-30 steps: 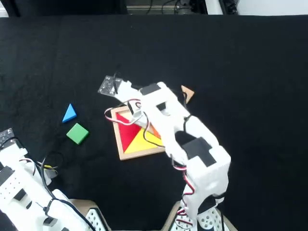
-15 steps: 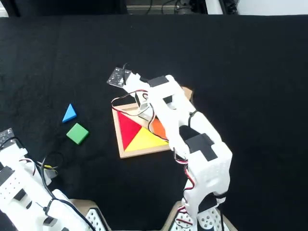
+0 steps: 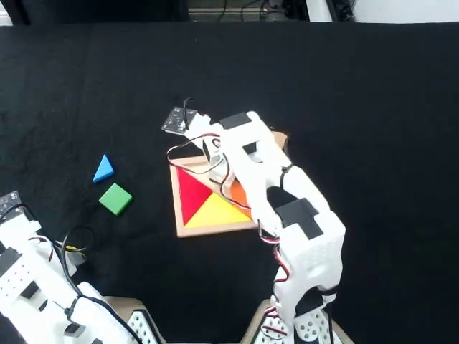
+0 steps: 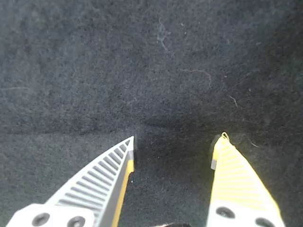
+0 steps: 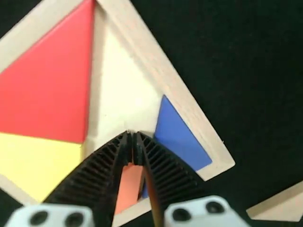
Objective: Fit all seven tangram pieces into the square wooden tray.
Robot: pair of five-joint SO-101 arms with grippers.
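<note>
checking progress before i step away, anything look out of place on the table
Yes. The small blue triangle and green square block lie loose on the black cloth, apart from the square wooden tray, which has a bare gap.

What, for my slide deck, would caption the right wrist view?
Shut right claw over wooden tray holding red triangle, yellow triangle, blue piece.

Square wooden tray [image 3: 175,204], partly filled

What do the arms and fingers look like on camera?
The left arm and right arm are white with black panels and loose cables. On the left gripper, one ribbed finger is white, one yellow; the right gripper has black ribbed fingers.
</note>
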